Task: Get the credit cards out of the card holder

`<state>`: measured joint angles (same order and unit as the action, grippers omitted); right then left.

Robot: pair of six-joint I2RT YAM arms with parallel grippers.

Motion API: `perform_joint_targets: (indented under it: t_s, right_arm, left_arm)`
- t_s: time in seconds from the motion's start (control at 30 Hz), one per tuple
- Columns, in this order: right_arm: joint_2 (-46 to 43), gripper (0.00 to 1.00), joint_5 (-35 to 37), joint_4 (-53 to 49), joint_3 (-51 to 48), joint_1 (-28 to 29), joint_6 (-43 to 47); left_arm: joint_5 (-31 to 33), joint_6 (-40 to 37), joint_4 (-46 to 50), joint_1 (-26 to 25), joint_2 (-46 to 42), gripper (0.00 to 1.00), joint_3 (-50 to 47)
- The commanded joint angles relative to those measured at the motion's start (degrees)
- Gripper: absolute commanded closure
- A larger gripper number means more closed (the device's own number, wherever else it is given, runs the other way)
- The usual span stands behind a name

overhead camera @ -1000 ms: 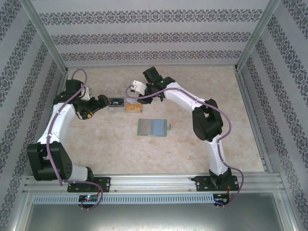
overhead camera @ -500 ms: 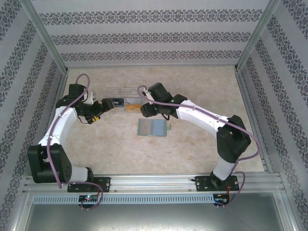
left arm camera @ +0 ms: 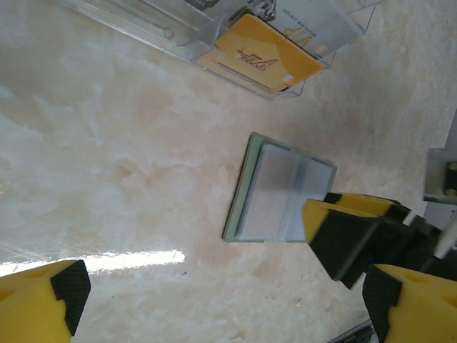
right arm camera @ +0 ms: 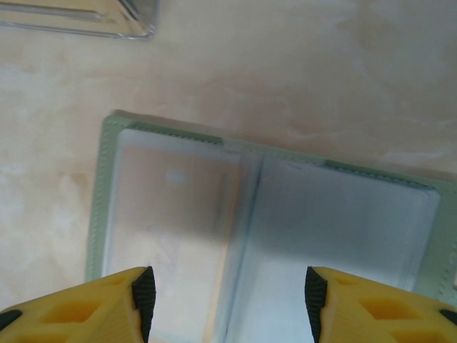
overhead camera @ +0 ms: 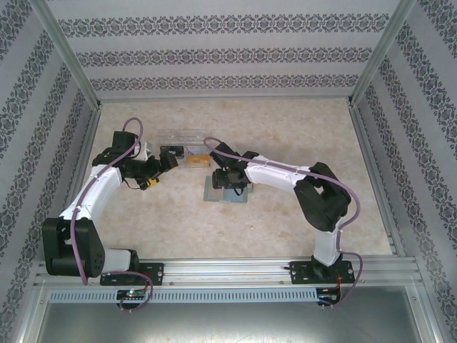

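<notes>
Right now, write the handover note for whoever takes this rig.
Left gripper: open, empty, beside the tray.
Right gripper: open, empty, low over the holder, which lies open on the table.
Cards: orange card and whitish card lie in the tray, out of the holder.
Done: at least those two cards are out.
Left: I can't tell whether a card remains in the pockets. Check them, and pull any that is there.

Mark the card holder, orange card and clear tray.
card holder point(right arm camera: 178, 214): right wrist view, left inner pocket.
orange card point(left arm camera: 268, 53): left wrist view, printed face.
clear tray point(left arm camera: 171, 32): left wrist view, near wall.
</notes>
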<state>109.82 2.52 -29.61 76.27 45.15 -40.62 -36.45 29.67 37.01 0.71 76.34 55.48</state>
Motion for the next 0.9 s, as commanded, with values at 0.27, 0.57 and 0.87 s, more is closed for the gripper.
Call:
perform_joint_targets:
  t_s: [0.27,0.57,0.87]
  right_arm:
    - [7.39,0.44,5.73,-8.18,6.37,0.73,-0.7]
    - [10.13,0.57,5.13,-9.35,5.84,0.21,-0.33]
    - [9.36,0.64,3.5,-6.54,3.19,-0.34,-0.6]
  left_arm:
    - [-1.3,1.94,-3.11,-3.53,4.85,0.09,-0.57]
    - [-2.02,5.59,-8.01,-11.89,10.63,0.33,-0.59]
    - [-3.08,8.89,-13.29,-19.01,17.17,0.57,0.23]
